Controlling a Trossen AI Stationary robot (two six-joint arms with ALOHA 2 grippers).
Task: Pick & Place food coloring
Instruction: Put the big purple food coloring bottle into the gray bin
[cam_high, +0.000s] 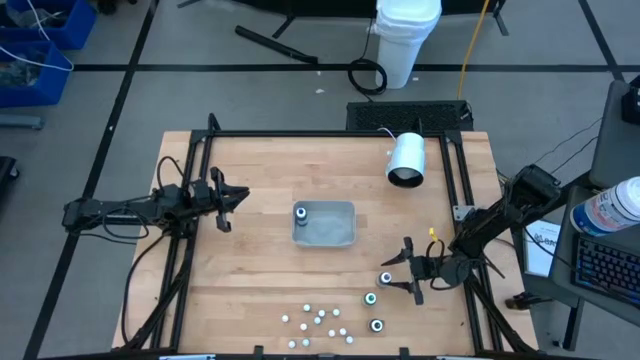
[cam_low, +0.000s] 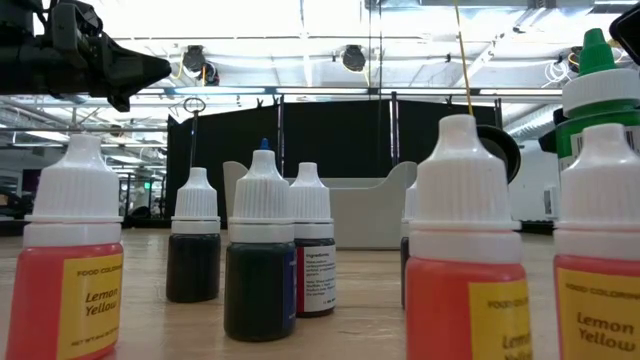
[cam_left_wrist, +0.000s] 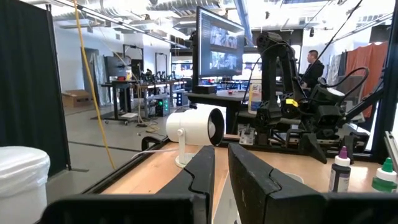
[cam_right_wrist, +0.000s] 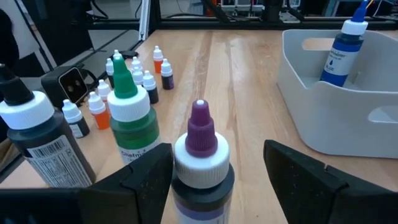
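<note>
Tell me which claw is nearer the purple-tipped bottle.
Right. The right claw is open around the purple-tipped bottle, a finger on each side. The left claw waits across the table, beyond the tray.

A wooden desk is carrying a grey rectangular tray near its middle. A white cylinder lamp is lying toward the far edge, its dark opening facing the tray. Beyond the desk, a white bucket is standing on the floor, and a blue crate is sitting at the far left. A person is standing in the room behind, near a monitor.
</note>
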